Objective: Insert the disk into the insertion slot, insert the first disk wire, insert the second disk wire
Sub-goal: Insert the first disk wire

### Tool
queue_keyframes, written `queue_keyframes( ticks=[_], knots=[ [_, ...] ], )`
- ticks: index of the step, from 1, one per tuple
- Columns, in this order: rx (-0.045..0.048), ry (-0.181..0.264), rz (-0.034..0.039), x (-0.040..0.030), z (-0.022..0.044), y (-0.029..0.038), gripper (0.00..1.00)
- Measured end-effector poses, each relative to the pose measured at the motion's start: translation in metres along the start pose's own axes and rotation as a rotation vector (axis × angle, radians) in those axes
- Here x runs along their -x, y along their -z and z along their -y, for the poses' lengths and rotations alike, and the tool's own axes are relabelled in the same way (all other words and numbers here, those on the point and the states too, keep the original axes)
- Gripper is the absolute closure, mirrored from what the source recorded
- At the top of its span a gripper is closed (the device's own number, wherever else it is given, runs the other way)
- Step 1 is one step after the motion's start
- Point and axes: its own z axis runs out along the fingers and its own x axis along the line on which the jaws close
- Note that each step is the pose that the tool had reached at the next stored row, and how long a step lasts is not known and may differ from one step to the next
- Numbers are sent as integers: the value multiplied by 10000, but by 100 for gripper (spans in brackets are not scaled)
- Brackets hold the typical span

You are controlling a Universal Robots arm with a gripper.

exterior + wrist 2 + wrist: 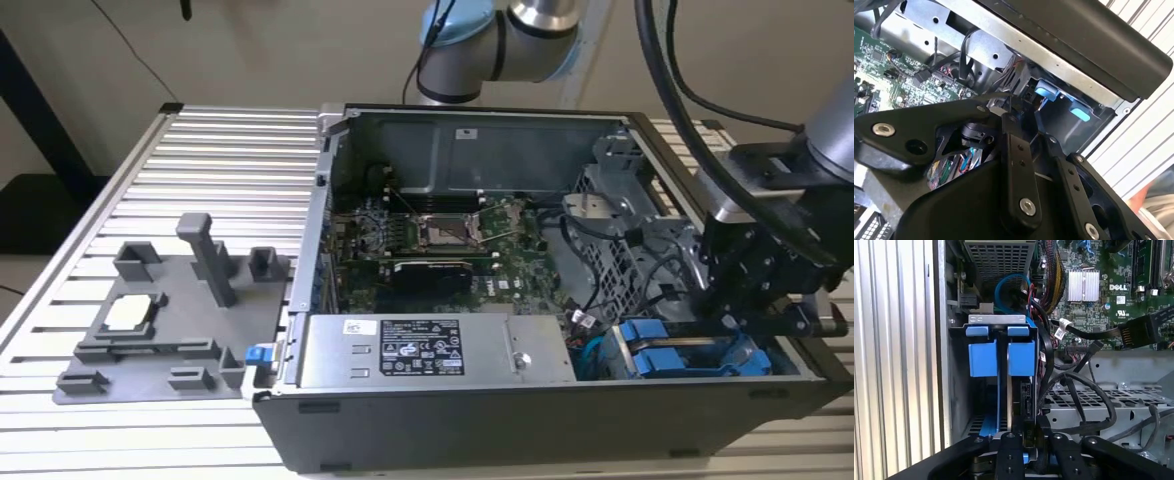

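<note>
The disk [1015, 400] stands on edge inside the insertion slot [999, 320], and its bright blue caddy [1021, 357] fills the bay at the case's corner. In the exterior view the same blue caddy [663, 360] shows low on the exterior view's right. My gripper [1031, 437] sits right at the disk's exposed edge, its fingers [1008, 452] closed on a black wire connector [1027, 412] that touches the disk. A black disk wire [1044, 375] runs from there up along the caddy. The gripper [734, 325] reaches down into the open computer case [534, 420]. The fingertips [1010, 117] also appear in the second wrist view.
A grey power-supply box [427, 350] lies beside the bay, with the motherboard [441, 240] behind it. Loose black cables [1089, 400] and a second black connector [1139, 330] hang over the metal drive cage [1114, 365]. A grey fixture plate [160, 320] rests on the slatted table [227, 160].
</note>
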Motion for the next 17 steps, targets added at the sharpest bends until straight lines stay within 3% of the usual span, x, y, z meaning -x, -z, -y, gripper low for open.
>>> queue_keyframes(
  ticks=[15, 17],
  knots=[
    [-1, 0, -5, 27, 15, 658, 73],
    [-1, 1, -3, 27, 16, 672, 73]
  ],
)
